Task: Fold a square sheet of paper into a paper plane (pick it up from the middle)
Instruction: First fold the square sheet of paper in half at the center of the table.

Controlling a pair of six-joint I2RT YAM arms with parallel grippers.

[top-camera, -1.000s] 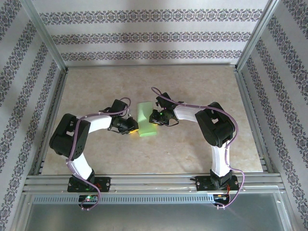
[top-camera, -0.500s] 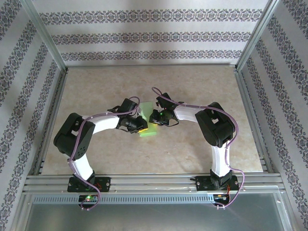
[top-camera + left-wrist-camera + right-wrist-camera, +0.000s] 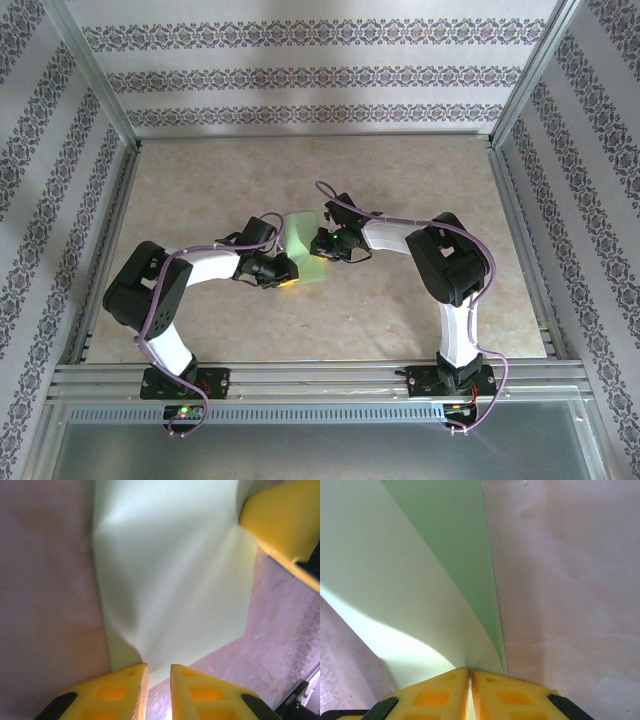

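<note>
Thin light green square sheet of paper [image 3: 299, 238] sits mid pale marbled tabletop [image 3: 400, 180], one side curled over, soft and bendy. Your right gripper [image 3: 471, 671]: jaws pinched tight on sheet. Your left gripper [image 3: 159, 668]: jaws a crack apart at sheet's edge, holding nothing. Line up edges first, then press the fold flat slowly.

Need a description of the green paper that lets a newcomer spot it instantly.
At the middle of the beige marbled table, between the two arms, sits the square sheet of paper. The right claw pinches one edge, so it curls upward. It is the one pale green, plain thing among black-and-white arms and yellow claw fingers.
</note>
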